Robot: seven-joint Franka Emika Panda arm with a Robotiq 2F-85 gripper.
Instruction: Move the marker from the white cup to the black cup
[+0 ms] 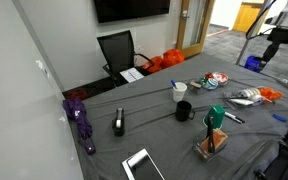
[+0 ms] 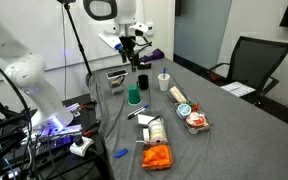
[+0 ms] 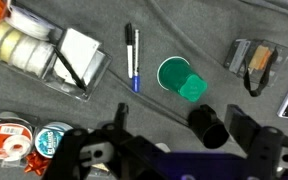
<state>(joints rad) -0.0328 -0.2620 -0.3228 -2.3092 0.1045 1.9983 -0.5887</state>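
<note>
The white cup (image 1: 178, 91) stands mid-table with the marker (image 1: 174, 85) upright in it, bluish top up. In the other exterior view the white cup (image 2: 164, 83) and the marker (image 2: 164, 73) show too. The black cup (image 1: 183, 111) (image 2: 142, 83) stands beside it, empty. My gripper (image 2: 132, 58) hangs high above the table near the black cup, and it also shows in the other exterior view. In the wrist view the gripper (image 3: 180, 130) is open and empty. The black cup (image 3: 209, 125) lies below, between the fingers. Only a bit of the white cup's rim is visible there, and the marker is not.
A teal-green cup (image 3: 174, 74) (image 2: 134, 97) stands near the black cup. A loose pen (image 3: 132, 58) lies on the cloth. Around are a clear box of tape rolls (image 3: 29, 45), red tins (image 3: 9, 140), a wooden box (image 3: 254, 60), a black-and-white tape-like object (image 1: 119, 122) and a tablet (image 1: 142, 165).
</note>
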